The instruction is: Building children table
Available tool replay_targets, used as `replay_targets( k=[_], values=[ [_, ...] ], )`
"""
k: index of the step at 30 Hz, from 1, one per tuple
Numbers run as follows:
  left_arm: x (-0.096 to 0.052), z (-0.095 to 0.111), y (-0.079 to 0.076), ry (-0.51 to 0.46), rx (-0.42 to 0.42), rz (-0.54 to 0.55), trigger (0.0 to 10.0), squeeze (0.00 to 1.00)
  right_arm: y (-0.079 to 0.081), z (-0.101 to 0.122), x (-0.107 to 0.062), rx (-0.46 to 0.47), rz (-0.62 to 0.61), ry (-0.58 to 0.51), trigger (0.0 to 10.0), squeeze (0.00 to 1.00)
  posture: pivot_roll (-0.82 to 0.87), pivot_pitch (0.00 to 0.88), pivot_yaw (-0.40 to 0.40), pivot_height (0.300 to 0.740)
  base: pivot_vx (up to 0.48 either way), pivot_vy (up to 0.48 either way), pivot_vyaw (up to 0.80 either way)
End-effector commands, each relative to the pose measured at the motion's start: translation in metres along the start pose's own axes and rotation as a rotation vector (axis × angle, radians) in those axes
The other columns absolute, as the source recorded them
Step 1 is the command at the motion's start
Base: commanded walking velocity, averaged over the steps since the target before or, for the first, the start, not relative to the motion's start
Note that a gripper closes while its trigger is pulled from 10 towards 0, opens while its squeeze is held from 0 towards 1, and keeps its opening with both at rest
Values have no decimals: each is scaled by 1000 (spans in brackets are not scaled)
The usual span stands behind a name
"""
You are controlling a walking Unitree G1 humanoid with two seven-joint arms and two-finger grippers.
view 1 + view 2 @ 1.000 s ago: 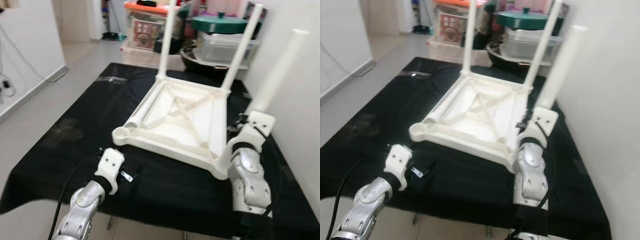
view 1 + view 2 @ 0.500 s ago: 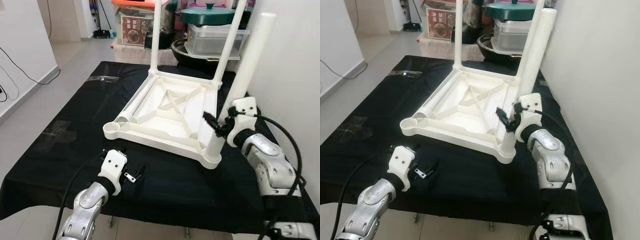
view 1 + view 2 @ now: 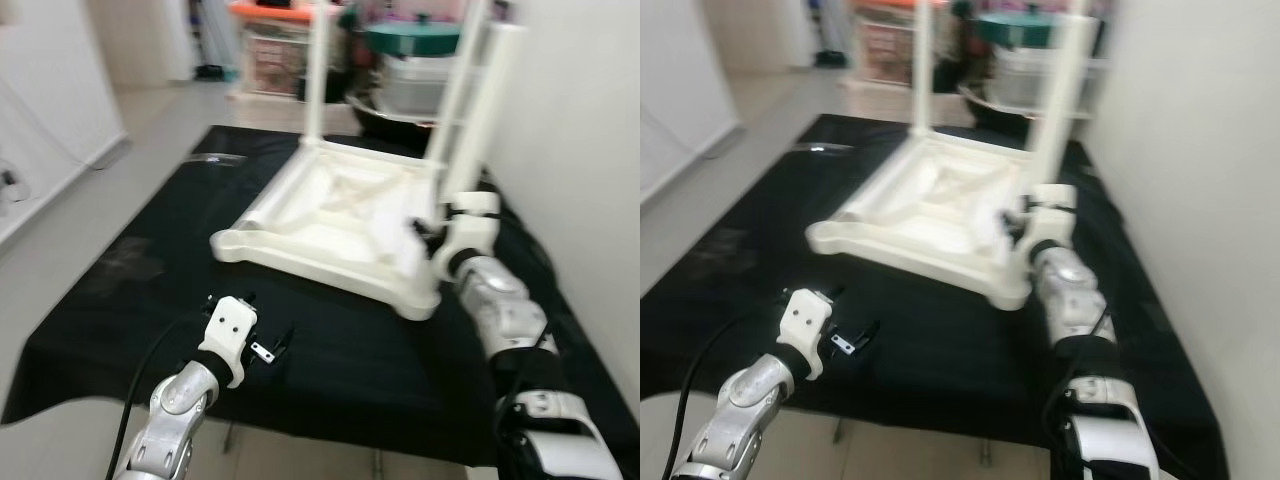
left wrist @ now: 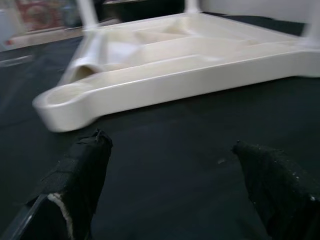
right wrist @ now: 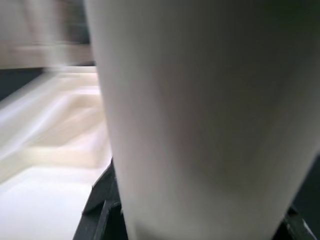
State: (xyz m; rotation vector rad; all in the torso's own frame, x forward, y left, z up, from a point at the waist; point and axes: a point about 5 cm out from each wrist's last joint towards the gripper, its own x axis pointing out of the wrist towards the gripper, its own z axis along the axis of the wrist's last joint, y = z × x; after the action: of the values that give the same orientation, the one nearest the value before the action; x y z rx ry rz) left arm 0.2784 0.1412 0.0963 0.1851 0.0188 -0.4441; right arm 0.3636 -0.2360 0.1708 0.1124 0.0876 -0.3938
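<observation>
Children's table top (image 3: 330,225), a cream plastic piece, lies upside down on the black-covered desk (image 3: 120,290), ribbed underside facing up, with two white legs (image 3: 316,70) already standing upright in its far corners. A third white leg (image 3: 483,105) stands upright at the near corner on the robot's right, just beside the pale wall, and the right end effector (image 3: 432,238) is closed around its lower part, close above the corner socket; in the right wrist view the leg (image 5: 200,115) looms directly between the black fingers (image 5: 100,210), which press against its sides. The near corner socket (image 3: 232,243) on the robot's left is open and holds no leg. The left end effector (image 3: 268,350) rests on the black cloth in front of the table top, well apart from it, its fingers spread wide and holding nothing; the left wrist view shows both black fingertips (image 4: 80,170) splayed apart with bare cloth between them and the rim of the table top (image 4: 165,85) beyond. Behind the desk stand storage boxes (image 3: 270,50) and a green-lidded pot (image 3: 415,40), all blurred.
</observation>
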Motion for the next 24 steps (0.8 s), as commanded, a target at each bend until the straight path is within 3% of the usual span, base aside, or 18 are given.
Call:
replay_targets(
  k=[1, 3, 4, 5, 6, 7, 9, 10, 14, 15, 21, 22, 24],
  values=[
    [1, 0, -2, 4, -5, -6, 10000, 0, -29, -38, -7, 14, -199, 151, 0, 0, 16, 0, -89, 740, 0, 0, 0],
    [1, 1, -3, 3, -8, -11, 10000, 0, -44, -54, -27, 22, -331, 131, 0, 0, 18, 0, -82, 740, 0, 0, 0],
    [0, 0, -2, 8, -8, -14, 10000, 0, -42, -57, -41, 21, -344, 119, 1176, 0, -9, 0, -67, 740, 0, 0, 0],
    [0, 0, -2, 8, -8, -14, 10000, 0, -42, -57, -41, 21, -344, 119, 1176, 0, -9, 0, -67, 740, 0, 0, 0],
    [-1, -2, -1, 15, -8, -19, 10000, 0, -35, -56, -59, 3, -320, 90, 2392, 0, -21, 0, -62, 740, 0, 0, 0],
    [-1, -3, -2, 17, -8, -22, 10000, 0, -30, -54, -64, -5, -290, 85, 5804, 0, -26, 0, -59, 740, 0, 0, 0],
    [0, -3, -2, 17, -8, -24, 10000, 0, -26, -54, -65, -9, -282, 84, 5804, 0, -26, 0, -59, 740, 0, 0, 0],
    [2, -2, -4, 13, -10, -30, 10000, 0, -17, -47, -65, -41, -226, 41, 10000, 0, -33, 0, -56, 740, 0, 0, 0],
    [5, 1, -7, 6, -12, -38, 10000, 0, -5, -38, -65, -85, -165, -21, 10000, 0, -33, 0, -56, 740, 0, 0, 0],
    [6, 1, -7, 3, -12, -37, 10000, 0, -4, -34, -64, -67, -140, -45, 10000, 1000, -20, 0, -73, 740, 0, 0, 0],
    [-1, -2, -2, 11, -12, -12, 10000, 0, -1, -16, -69, -65, -79, -146, 10000, 1000, -23, 0, -84, 740, 0, 0, 0],
    [-6, -5, -4, 20, -12, -9, 10000, 0, 3, -10, -80, -72, -40, -169, 10000, 1000, -21, 0, -87, 740, 0, 0, 0],
    [-7, -6, -5, 21, -13, -10, 10000, 0, 5, -9, -85, -76, -10, -171, 10000, 1000, -21, 0, -86, 740, 0, 0, 0]
  ],
)
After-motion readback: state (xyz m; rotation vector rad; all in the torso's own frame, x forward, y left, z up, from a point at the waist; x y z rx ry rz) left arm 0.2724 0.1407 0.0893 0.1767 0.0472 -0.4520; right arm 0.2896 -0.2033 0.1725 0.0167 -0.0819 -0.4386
